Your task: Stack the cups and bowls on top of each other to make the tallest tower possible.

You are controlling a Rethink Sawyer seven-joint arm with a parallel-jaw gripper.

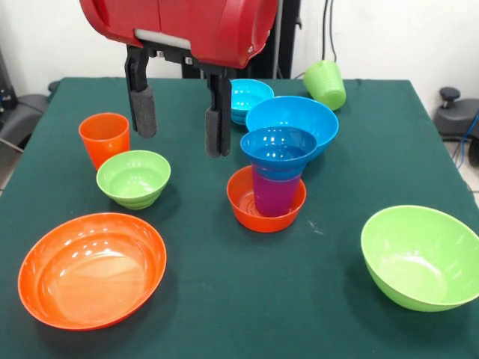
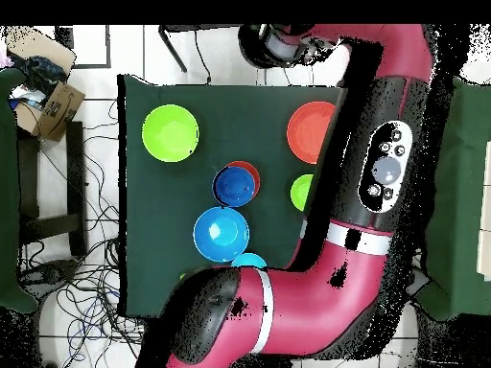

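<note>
Fingers (image 1: 142,112) spread wide, empty (black, padded); glossy funnel-shaped tower (image 1: 274,179) beside them.

Dark green cloth-covered table (image 1: 224,299) sits against a plain white wall (image 1: 389,37), with a couple of black cables (image 1: 329,30) hanging down it. The floor is pale tile (image 2: 96,240) with a real mess of loose black wires (image 2: 72,287), plus a brown cardboard box (image 2: 53,101) off to one side.

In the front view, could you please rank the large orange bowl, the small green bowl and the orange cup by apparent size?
1. large orange bowl, though nearest the camera
2. small green bowl
3. orange cup, slightly farther back
</note>
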